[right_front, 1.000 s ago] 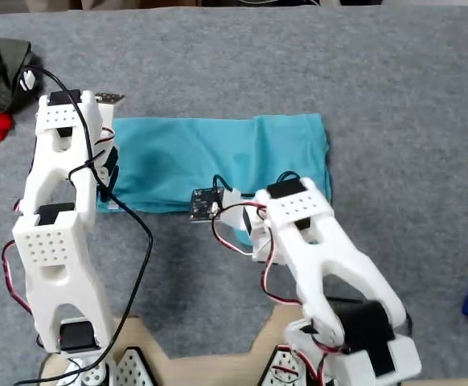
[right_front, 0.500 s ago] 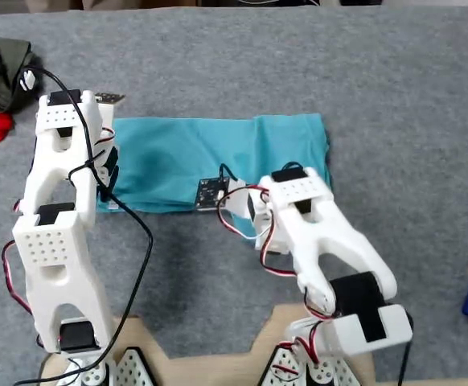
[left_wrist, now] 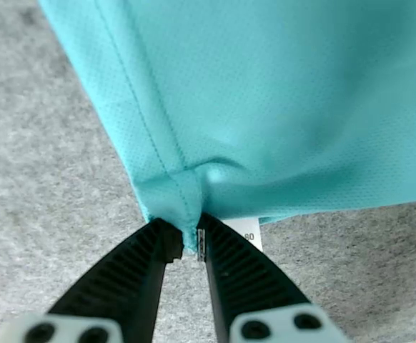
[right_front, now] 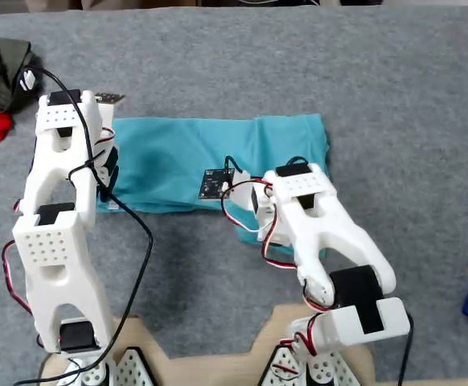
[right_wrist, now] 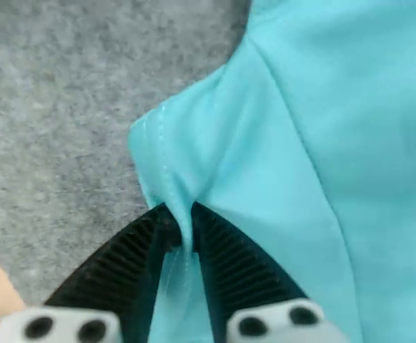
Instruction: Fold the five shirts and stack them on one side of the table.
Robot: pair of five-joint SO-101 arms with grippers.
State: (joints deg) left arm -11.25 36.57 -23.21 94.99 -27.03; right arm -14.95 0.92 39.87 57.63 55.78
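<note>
Grey table (right_front: 395, 80), teal shirt (right_front: 178, 157), seemingly part-hidden

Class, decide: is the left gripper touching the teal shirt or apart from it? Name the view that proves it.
Touching. The left wrist view shows the left gripper shut on the teal shirt, with the hem corner pinched in its tips.

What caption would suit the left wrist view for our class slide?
Left gripper shut on the hemmed corner of a teal mesh-knit shirt over grey felt table.
</note>
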